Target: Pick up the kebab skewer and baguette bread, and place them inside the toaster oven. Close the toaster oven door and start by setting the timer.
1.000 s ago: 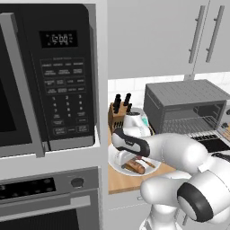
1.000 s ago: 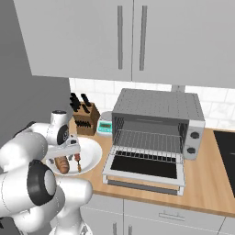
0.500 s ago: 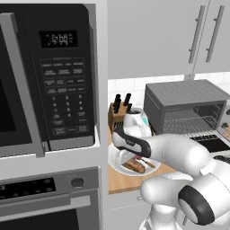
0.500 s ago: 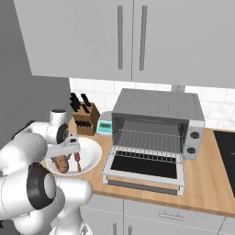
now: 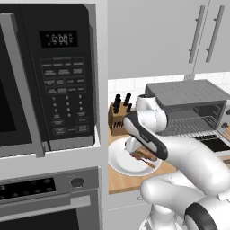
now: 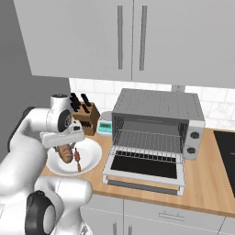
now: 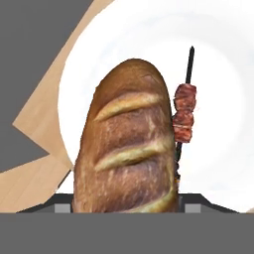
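The golden-brown baguette bread is held above a white plate, with the kebab skewer on the plate below. My gripper is closed on the loaf, its fingers straddling the near end. From the right base view the gripper holds the baguette up off the plate, the skewer below it. The toaster oven stands to the right with the toaster oven door dropped open and the wire rack bare. The gripper and baguette also appear from the left.
A knife block and a small teal scale stand behind the plate. The black microwave and built-in oven fill the wall to the left. A dark cooktop lies at the far right.
The hand has risen, lifting the baguette off the plate. Skewer and toaster oven have stayed put.
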Robot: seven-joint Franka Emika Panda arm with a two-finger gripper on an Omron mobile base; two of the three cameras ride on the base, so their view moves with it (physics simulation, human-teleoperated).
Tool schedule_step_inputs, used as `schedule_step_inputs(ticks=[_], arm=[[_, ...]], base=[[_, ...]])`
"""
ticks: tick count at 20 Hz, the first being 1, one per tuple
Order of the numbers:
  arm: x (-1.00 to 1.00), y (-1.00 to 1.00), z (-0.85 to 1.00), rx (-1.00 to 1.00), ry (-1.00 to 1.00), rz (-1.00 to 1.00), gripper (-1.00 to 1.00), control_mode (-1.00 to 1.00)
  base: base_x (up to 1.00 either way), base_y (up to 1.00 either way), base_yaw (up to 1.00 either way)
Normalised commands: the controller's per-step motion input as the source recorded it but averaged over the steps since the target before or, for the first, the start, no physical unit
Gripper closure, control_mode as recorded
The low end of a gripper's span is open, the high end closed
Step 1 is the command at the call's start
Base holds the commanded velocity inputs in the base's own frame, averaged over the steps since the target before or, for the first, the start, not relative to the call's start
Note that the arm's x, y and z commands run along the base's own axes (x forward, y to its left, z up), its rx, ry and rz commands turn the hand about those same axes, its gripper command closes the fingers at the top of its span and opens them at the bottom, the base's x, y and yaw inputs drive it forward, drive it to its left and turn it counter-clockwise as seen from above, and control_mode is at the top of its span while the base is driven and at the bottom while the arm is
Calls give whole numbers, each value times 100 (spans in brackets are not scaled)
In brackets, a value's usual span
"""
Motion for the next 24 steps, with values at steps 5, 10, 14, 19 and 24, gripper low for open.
schedule_step_inputs(ticks=[5, 10, 14, 19, 24], arm=[[-28, -57, 69, 0, -7, 0, 100, -100], [-22, -72, 61, 0, -8, 2, 100, -100], [-9, -84, 26, -1, -14, 22, 100, -100], [-1, -94, 15, 0, -12, 32, 100, -100], [6, -71, 4, -1, -7, 25, 100, -100]], base=[[0, 0, 0], [0, 0, 0], [0, 0, 0], [0, 0, 0], [0, 0, 0]])
